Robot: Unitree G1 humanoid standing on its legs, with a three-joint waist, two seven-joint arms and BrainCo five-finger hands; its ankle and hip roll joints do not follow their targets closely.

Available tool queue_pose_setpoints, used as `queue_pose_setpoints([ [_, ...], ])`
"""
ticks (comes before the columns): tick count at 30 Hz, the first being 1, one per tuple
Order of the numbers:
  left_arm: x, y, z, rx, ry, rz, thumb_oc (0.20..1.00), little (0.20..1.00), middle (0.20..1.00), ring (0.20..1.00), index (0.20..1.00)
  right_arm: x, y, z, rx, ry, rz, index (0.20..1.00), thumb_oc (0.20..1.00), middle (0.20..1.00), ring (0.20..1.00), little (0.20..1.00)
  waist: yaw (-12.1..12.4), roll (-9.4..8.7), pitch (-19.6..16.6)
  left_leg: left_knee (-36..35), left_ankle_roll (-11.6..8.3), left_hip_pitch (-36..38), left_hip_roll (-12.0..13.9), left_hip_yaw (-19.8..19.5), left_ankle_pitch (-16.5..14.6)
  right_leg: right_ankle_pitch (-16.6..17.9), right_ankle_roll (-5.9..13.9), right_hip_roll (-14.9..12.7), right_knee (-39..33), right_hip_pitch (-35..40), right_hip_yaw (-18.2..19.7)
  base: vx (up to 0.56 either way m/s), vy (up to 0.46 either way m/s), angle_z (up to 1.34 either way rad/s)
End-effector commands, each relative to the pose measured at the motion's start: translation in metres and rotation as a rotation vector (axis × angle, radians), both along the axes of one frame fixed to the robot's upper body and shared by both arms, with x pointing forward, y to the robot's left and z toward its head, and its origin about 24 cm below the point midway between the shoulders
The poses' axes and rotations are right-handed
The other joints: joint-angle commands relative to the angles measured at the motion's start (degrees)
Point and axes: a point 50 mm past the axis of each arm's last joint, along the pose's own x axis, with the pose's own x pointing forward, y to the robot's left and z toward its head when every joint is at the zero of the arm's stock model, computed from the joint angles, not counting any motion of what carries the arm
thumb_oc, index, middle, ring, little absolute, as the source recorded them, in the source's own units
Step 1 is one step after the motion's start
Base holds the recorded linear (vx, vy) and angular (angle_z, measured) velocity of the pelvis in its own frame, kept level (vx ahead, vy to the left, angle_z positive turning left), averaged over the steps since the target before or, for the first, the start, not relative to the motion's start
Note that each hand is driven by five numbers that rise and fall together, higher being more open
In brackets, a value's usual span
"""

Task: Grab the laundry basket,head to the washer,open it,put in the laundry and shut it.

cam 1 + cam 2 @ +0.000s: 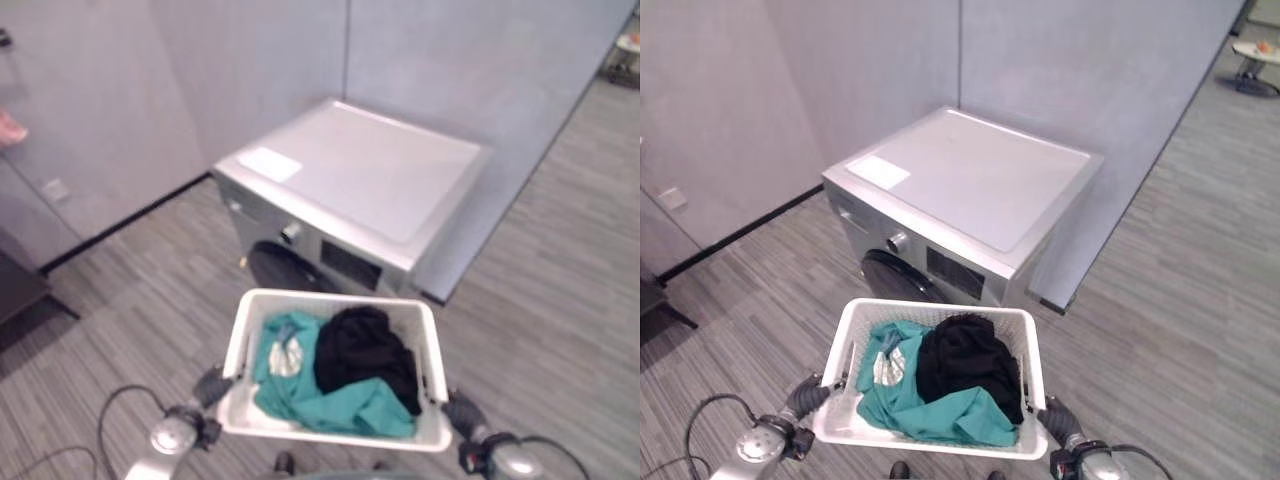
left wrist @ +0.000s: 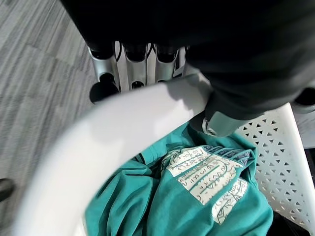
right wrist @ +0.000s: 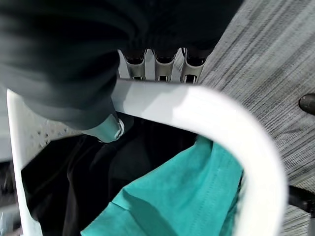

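A white plastic laundry basket (image 1: pixel 1032 350), rectangular with rounded corners and perforated walls, is being carried in front of the robot, just short of a boxy silver washer (image 1: pixel 970 185) with a flat smooth top and a dark round door. The left hand (image 2: pixel 129 61) is gripping the basket's left rim, fingers curled under and thumb hooked over; the right hand (image 3: pixel 160 63) is clamping the right rim the same way. Inside, a crumpled teal shirt (image 1: pixel 940 415) is lying to the left and near side, a soft black garment (image 1: pixel 965 365) bunched to the right. Striped grey carpet (image 1: pixel 1180 290) is lying open on both sides of the washer, and plain grey walls (image 1: pixel 1060 70) are standing behind it. The left wrist view is showing a pale printed patch (image 2: pixel 209 174) on the teal shirt.
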Motion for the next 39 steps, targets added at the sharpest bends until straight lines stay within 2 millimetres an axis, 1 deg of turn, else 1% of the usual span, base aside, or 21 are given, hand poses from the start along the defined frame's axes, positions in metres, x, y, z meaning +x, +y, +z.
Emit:
queue_pose_setpoints([
  [1,0.040,0.019,0.036,-0.129,-0.240,0.146,0.200,0.200,0.200,0.200,0.200,0.039,-0.022,0.043,0.019,-0.279,-0.075,0.200,0.200,0.200,0.200,0.200,-1.13,-0.58,2.35,3.78,-0.36,1.11,2.88,-0.13,-5.59,-3.64,2.96,-4.85,2.84,0.25,1.28,0.01,0.045,-0.09],
  [11,0.037,0.020,0.034,-0.122,-0.228,0.150,0.200,0.200,0.200,0.200,0.200,0.037,-0.015,0.035,0.023,-0.255,-0.071,0.200,0.200,0.200,0.200,0.200,-0.90,-1.56,1.61,2.37,0.04,2.67,2.25,0.35,-5.58,-2.89,3.70,-5.48,1.17,1.60,0.78,0.00,0.007,-0.02],
  [14,0.038,0.021,0.035,-0.116,-0.234,0.152,0.200,0.200,0.200,0.200,0.200,0.041,-0.014,0.039,0.020,-0.284,-0.081,0.200,0.200,0.200,0.200,0.200,-1.00,-1.95,1.96,2.75,-0.04,2.62,2.46,0.31,-5.67,-2.81,3.68,-5.34,0.99,1.84,0.92,0.01,-0.008,0.05],
  [19,0.044,0.025,0.047,-0.103,-0.287,0.155,0.200,0.200,0.200,0.200,0.200,0.039,-0.012,0.040,0.022,-0.280,-0.055,0.200,0.200,0.200,0.200,0.200,-1.00,-2.76,3.07,6.28,0.22,1.07,2.64,0.47,-7.05,-2.14,3.93,-5.68,1.33,1.07,1.39,-0.04,0.041,-0.07],
  [22,0.049,0.027,0.051,-0.099,-0.311,0.156,0.200,0.200,0.200,0.200,0.200,0.041,-0.012,0.039,0.020,-0.279,-0.056,0.200,0.200,0.200,0.200,0.200,-1.04,-3.34,4.07,10.52,0.14,-1.50,2.73,0.63,-8.45,-1.93,4.11,-6.40,1.91,0.16,1.73,-0.11,0.082,-0.14],
  [23,0.055,0.026,0.057,-0.096,-0.338,0.148,0.200,0.200,0.200,0.200,0.200,0.043,-0.012,0.042,0.013,-0.290,-0.053,0.200,0.200,0.200,0.200,0.200,-1.18,-3.79,5.51,15.90,0.40,-4.32,2.37,0.45,-10.29,-1.56,4.28,-7.40,2.57,-0.53,2.28,-0.11,0.164,-0.07],
  [24,0.056,0.025,0.059,-0.100,-0.346,0.143,0.200,0.200,0.200,0.200,0.200,0.043,-0.012,0.043,0.016,-0.293,-0.050,0.200,0.200,0.200,0.200,0.200,-1.36,-3.70,5.77,17.31,0.97,-5.08,1.91,0.26,-11.62,-1.28,4.57,-7.83,2.76,-0.89,2.62,-0.11,0.167,-0.02],
  [25,0.056,0.025,0.059,-0.100,-0.346,0.143,0.200,0.200,0.200,0.200,0.200,0.043,-0.012,0.043,0.015,-0.293,-0.050,0.200,0.200,0.200,0.200,0.200,-1.33,-3.70,5.76,17.57,1.04,-5.21,1.90,0.29,-11.79,-1.28,4.62,-7.87,2.79,-0.93,2.67,-0.02,0.169,-0.07],
  [26,0.056,0.024,0.059,-0.102,-0.350,0.140,0.200,0.200,0.200,0.200,0.200,0.043,-0.012,0.043,0.012,-0.292,-0.050,0.200,0.200,0.200,0.200,0.200,-1.42,-3.54,5.81,17.60,1.78,-5.18,1.07,0.49,-12.78,-0.77,5.09,-8.51,2.87,-1.26,2.92,-0.02,0.209,-0.07],
  [27,0.056,0.022,0.059,-0.101,-0.349,0.132,0.200,0.200,0.200,0.200,0.200,0.044,-0.012,0.043,0.007,-0.292,-0.046,0.200,0.200,0.200,0.200,0.200,-1.65,-3.35,5.84,17.58,2.57,-5.26,0.23,0.81,-13.40,-0.01,5.58,-9.53,3.07,-1.88,3.33,-0.07,0.418,-0.12],
  [28,0.059,0.022,0.063,-0.099,-0.359,0.119,0.200,0.200,0.200,0.200,0.200,0.050,-0.009,0.045,0.015,-0.306,-0.045,0.200,0.200,0.200,0.200,0.200,-2.11,-2.98,6.30,17.16,4.12,-5.51,-1.43,1.53,-13.81,2.01,6.35,-11.31,4.43,-4.08,4.41,-0.13,0.409,-0.18],
  [29,0.059,0.023,0.063,-0.098,-0.358,0.117,0.200,0.200,0.200,0.200,0.200,0.054,-0.004,0.045,0.026,-0.310,-0.038,0.200,0.200,0.200,0.200,0.200,-2.16,-2.89,6.89,16.92,4.76,-5.79,-1.78,2.04,-13.52,3.00,6.33,-11.52,6.42,-6.06,4.77,-0.12,0.307,-0.26],
  [30,0.059,0.023,0.063,-0.097,-0.360,0.118,0.200,0.200,0.200,0.200,0.200,0.055,-0.004,0.045,0.027,-0.311,-0.037,0.200,0.200,0.200,0.200,0.200,-2.06,-2.97,6.84,16.89,4.79,-5.89,-1.81,2.19,-13.48,2.93,6.35,-11.56,6.69,-6.41,4.99,-0.13,0.172,-0.36],
  [31,0.060,0.025,0.065,-0.095,-0.362,0.122,0.200,0.200,0.200,0.200,0.200,0.057,-0.001,0.045,0.034,-0.311,-0.029,0.200,0.200,0.200,0.200,0.200,-1.78,-2.71,7.19,16.40,5.07,-5.92,-1.65,2.96,-13.18,1.72,5.99,-10.68,8.28,-7.47,4.59,-0.12,0.177,-0.29],
  [33,0.058,0.027,0.064,-0.094,-0.350,0.126,0.200,0.200,0.200,0.200,0.200,0.056,0.005,0.042,0.054,-0.298,-0.006,0.200,0.200,0.200,0.200,0.200,-1.50,-2.36,7.03,14.04,5.71,-5.36,-2.04,4.09,-11.55,-1.97,4.48,-7.08,11.72,-7.83,2.01,-0.13,0.211,-0.25],
  [34,0.058,0.027,0.064,-0.094,-0.350,0.126,0.200,0.200,0.200,0.200,0.200,0.056,0.005,0.042,0.054,-0.298,-0.006,0.200,0.200,0.200,0.200,0.200,-1.50,-2.38,6.97,13.98,5.71,-5.39,-2.06,4.10,-11.50,-1.96,4.48,-7.09,11.73,-7.89,2.02,-0.04,0.136,-0.34],
  [35,0.056,0.026,0.061,-0.101,-0.335,0.122,0.200,0.200,0.200,0.200,0.200,0.054,0.006,0.041,0.069,-0.286,0.000,0.200,0.200,0.200,0.200,0.200,-1.45,-2.37,6.69,12.73,6.13,-4.85,-2.48,4.38,-11.16,-3.99,3.84,-4.55,12.71,-7.40,1.17,-0.02,0.131,-0.38],
  [36,0.054,0.026,0.057,-0.110,-0.315,0.125,0.200,0.200,0.200,0.200,0.200,0.049,0.006,0.035,0.085,-0.266,-0.012,0.200,0.200,0.200,0.200,0.200,-1.22,-2.83,6.15,10.90,6.21,-4.48,-3.72,4.43,-9.80,-6.65,2.67,-0.01,12.85,-6.15,0.54,-0.05,0.156,-0.33],
  [37,0.054,0.025,0.056,-0.112,-0.311,0.126,0.200,0.200,0.200,0.200,0.200,0.047,0.006,0.034,0.088,-0.261,-0.019,0.200,0.200,0.200,0.200,0.200,-1.25,-3.06,6.18,10.16,6.15,-4.80,-4.40,4.03,-8.97,-7.58,2.04,2.39,13.34,-6.66,1.54,-0.07,0.131,-0.18],
  [38,0.059,0.019,0.055,-0.110,-0.318,0.111,0.200,0.200,0.200,0.200,0.200,0.042,0.007,0.031,0.098,-0.253,-0.039,0.200,0.200,0.200,0.200,0.200,-1.93,-3.68,6.39,10.89,6.07,-5.44,-5.88,2.97,-9.25,-9.86,-0.15,5.16,12.32,-5.40,6.07,-0.05,0.070,0.00],
  [39,0.063,0.017,0.057,-0.110,-0.329,0.105,0.200,0.200,0.200,0.200,0.200,0.041,0.006,0.032,0.105,-0.262,-0.046,0.200,0.200,0.200,0.200,0.200,-2.30,-3.98,6.82,12.87,5.86,-6.32,-6.32,2.84,-9.62,-9.88,-1.04,6.15,12.73,-5.31,8.66,-0.03,0.052,0.30],
])
